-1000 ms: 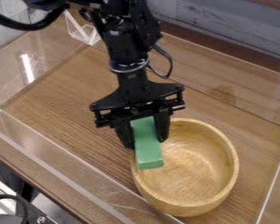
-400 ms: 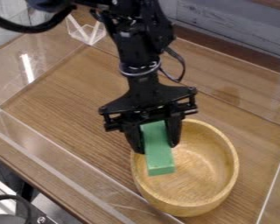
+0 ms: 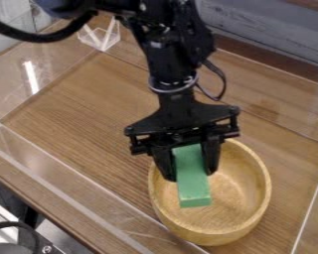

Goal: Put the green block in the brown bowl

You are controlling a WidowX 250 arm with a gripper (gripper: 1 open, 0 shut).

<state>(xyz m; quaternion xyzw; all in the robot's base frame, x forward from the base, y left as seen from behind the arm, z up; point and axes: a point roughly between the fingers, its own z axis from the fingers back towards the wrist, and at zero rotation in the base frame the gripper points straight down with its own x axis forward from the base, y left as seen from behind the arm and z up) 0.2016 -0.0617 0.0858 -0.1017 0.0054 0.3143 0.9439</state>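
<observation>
Desk (image 3: 69,119) – wood-grain top with clear walls around it. Arm (image 3: 169,45) – black, comes in from the top and reaches almost straight down over the bowl. Bowl (image 3: 254,203) – light-brown wood, thick rim, sits at the lower right of the desk, nothing lying on its floor that shows.

Gripper (image 3: 186,149) – points down, jaws part-way open and clamped on the upper end of the block. Block (image 3: 193,179) – bright green bar, hanging below the jaws, long axis near upright with a slight tilt, lower end down inside the bowl's rim, over the left-centre of the hollow. Whether that lower end touches the bowl floor – cannot tell from this view, looks just above it.

Key relation: block is directly under the gripper and already within the bowl's outline, so the coming move is likely only a small drop or a release. Risk, as a guess: the upright bar may tip against the near wall when let go.
</observation>
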